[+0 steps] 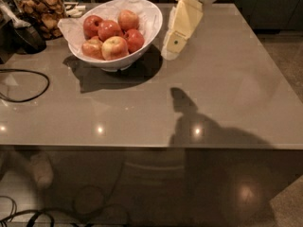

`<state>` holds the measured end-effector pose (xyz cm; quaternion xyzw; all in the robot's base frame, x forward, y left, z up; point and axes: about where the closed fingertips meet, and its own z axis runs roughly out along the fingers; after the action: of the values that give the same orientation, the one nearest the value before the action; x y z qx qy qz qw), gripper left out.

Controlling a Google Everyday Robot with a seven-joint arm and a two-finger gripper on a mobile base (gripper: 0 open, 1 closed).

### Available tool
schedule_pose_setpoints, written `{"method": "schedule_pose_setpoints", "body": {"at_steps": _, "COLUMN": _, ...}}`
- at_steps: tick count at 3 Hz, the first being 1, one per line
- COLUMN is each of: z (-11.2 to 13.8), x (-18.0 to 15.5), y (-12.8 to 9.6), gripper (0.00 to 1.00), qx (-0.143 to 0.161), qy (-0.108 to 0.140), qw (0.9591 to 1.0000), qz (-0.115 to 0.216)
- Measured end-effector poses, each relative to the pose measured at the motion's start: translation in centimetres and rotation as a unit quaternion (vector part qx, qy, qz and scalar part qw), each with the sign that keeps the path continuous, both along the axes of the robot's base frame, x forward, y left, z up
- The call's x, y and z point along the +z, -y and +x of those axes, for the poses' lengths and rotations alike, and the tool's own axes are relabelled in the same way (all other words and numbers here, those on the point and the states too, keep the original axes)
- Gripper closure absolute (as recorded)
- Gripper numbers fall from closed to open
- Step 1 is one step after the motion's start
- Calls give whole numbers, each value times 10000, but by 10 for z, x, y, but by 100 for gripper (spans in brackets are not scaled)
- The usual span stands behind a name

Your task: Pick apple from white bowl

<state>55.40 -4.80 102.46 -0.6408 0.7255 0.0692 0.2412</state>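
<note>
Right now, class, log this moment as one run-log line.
gripper: just right of white bowl, over table | apple: front of bowl, among redder apples, untouched | pick: not yet done

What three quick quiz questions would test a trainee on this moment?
1. True or false: the gripper is touching the pale apple.
2. Where is the gripper? A) inside the bowl; B) just outside the bowl's rim, on the picture's right; C) far from the bowl, at the picture's left edge.
3. How many apples lie in the bowl?
Key: 1 false; 2 B; 3 six.
</note>
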Motion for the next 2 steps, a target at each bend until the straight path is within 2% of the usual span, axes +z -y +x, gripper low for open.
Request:
{"method": "schedule_pose_setpoints", "body": {"at_steps": 1, "z": 21, "x": 2, "y": -32, "gripper": 0, "qx": 256, "qy": -81, "qw": 9995, "qz": 190}}
{"method": "schedule_pose_setpoints", "body": {"at_steps": 2, "z": 38, "x": 5, "y": -58, "gripper": 10, "qx": 427, "qy": -104, "qw": 9986, "qz": 283}}
